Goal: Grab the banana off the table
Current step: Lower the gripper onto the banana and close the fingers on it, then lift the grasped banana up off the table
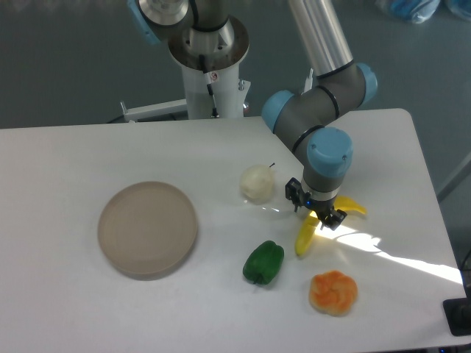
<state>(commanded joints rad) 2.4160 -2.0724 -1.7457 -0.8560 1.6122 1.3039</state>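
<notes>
The banana (305, 237) lies on the white table (110, 154), right of centre. It is bright yellow and sharply bent, with one limb pointing down-left and a short limb poking out to the right. My gripper (313, 209) hangs straight down over the bend and hides it. Its dark fingers (295, 193) straddle the fruit, one on each side, low against the tabletop. The jaws look open, with only a narrow gap left around the banana. The fruit still rests on the table.
A pale round fruit with a stem (257, 182) sits just left of the gripper. A green pepper (263, 262) and an orange ridged fruit (333, 292) lie in front. A round beige plate (148, 229) is at the left. The table's right edge is near.
</notes>
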